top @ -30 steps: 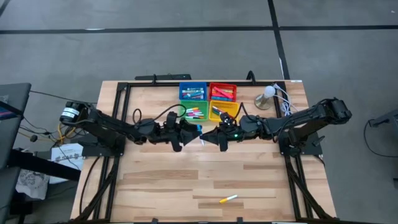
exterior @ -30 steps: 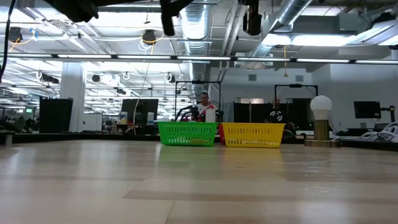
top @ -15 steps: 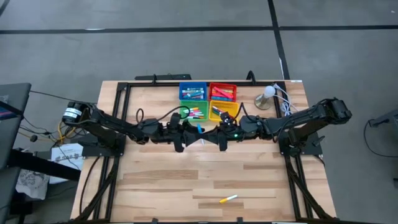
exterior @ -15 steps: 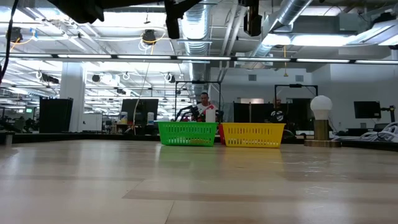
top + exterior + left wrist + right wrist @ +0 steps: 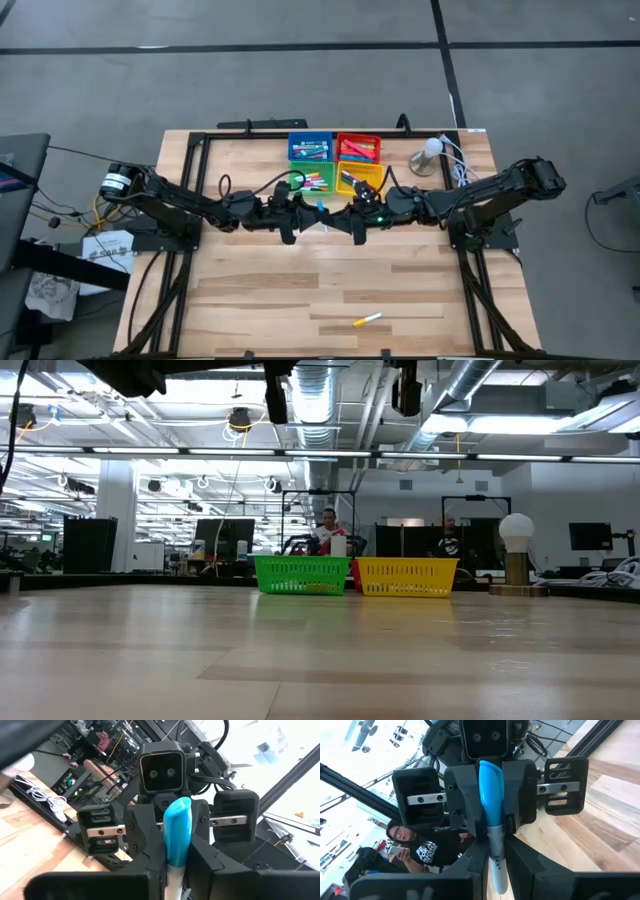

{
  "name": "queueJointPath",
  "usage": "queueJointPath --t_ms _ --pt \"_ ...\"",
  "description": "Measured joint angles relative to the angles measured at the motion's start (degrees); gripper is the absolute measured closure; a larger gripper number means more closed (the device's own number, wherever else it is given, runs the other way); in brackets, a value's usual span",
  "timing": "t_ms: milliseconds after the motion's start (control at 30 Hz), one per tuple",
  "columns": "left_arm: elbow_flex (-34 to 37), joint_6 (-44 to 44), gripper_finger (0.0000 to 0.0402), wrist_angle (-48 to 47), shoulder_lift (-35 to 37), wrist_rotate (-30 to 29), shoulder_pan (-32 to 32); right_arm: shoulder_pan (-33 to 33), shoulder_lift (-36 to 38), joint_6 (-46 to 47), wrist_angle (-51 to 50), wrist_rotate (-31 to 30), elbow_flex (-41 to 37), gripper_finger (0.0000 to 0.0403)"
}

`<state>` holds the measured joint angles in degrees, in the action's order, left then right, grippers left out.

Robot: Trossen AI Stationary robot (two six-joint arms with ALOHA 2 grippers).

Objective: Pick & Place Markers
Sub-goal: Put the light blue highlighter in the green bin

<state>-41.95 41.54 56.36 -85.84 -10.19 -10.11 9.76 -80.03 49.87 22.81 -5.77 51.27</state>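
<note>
A marker with a blue cap and a white barrel is up in the air over the table's middle, between my two grippers, which face each other. My left gripper reaches it from the table's left and my right gripper from the right. Both are shut on it. Each wrist view shows the cap in front of the other gripper. Several more markers lie in the green tray and in the blue, red and yellow trays. A yellow marker lies flat on the table near the front edge. My left gripper pinches the marker's white barrel, just below the blue cap, between its two fingers. It comes level from the table's left, across the marker. The marker stands roughly upright, cap up, clear of the table. My right gripper pinches the same white barrel between its two fingers. It comes level from the table's right, across the marker. Its fingertips are close against the left gripper's. The cap sticks up past the fingers.
The four trays stand in a square just beyond the grippers. A white lamp and white cables are at the back right. A black frame runs along the table's far and side edges. People show in the room beyond the table.
My left gripper has closed on the blue-capped marker, beside my right gripper, and hardly moved otherwise. The marker has stayed upright and clear of the table.
</note>
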Motion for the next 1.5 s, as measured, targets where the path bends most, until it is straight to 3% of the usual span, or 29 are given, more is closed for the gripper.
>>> queueJointPath --t_ms 333,533,833,1267,1500 --pt "0.0 -0.4 0.035 0.0 0.0 0.1 0.1 0.0 0.0 0.6 0.0 1.2 0.0 0.0357" --pt "0.0 -0.8 0.0354 0.0 0.0 0.2 0.3 -0.1 0.0 0.8 -0.1 3.5 0.0 0.0329" --pt "0.0 -0.7 0.0354 0.0 0.0 0.0 0.5 0.0 0.0 -6.3 -0.1 4.5 0.0 0.0276" --pt "0.1 -0.5 0.0354 -1.4 0.3 1.1 0.9 0.3 0.1 -7.8 -0.2 4.4 0.0 0.0247" --pt "4.3 -0.6 0.0354 -2.1 4.4 0.5 1.0 0.4 0.3 -7.5 -1.1 4.7 0.0 0.0237"
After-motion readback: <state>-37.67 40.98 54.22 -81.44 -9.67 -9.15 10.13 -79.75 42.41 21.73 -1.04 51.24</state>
